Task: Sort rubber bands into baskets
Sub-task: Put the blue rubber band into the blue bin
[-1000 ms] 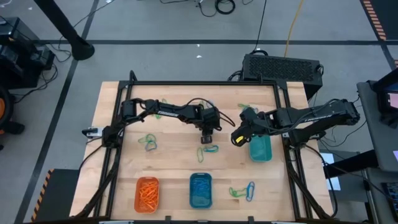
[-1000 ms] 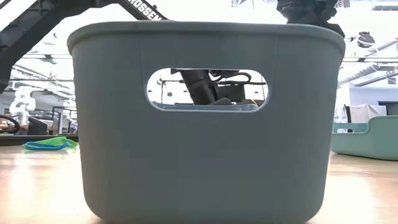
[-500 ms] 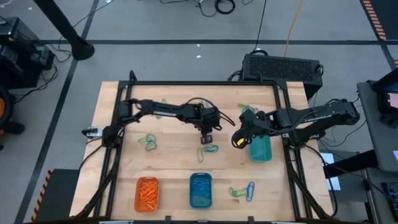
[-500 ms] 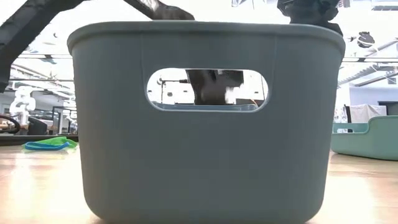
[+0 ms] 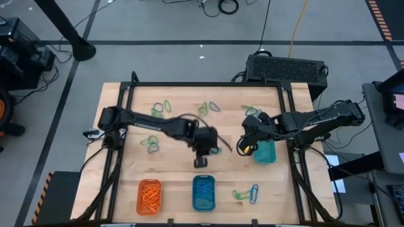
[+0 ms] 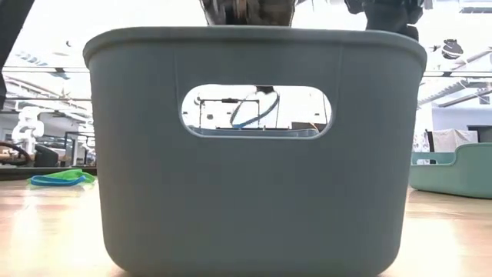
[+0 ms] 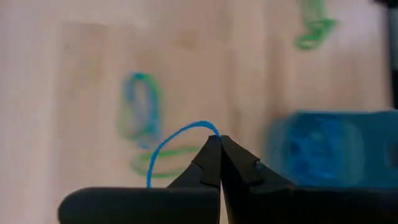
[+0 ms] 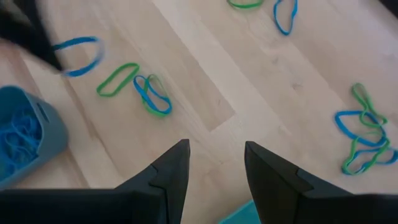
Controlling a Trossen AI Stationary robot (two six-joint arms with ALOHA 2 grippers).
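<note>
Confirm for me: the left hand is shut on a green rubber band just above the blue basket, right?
Not quite. The band in the left hand is blue, not green, as the left wrist view shows. The hand is shut on it near the blue basket.

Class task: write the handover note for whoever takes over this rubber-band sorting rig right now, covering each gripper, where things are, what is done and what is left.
Left gripper: fingers shut on a blue rubber band, above the table near the blue basket.
Right gripper: open, holding nothing, beside the teal basket.
Done: the orange basket holds orange bands; the blue basket holds blue bands.
Left: drop the held band in the blue basket, then sort the loose green and blue bands scattered over the table.
</note>
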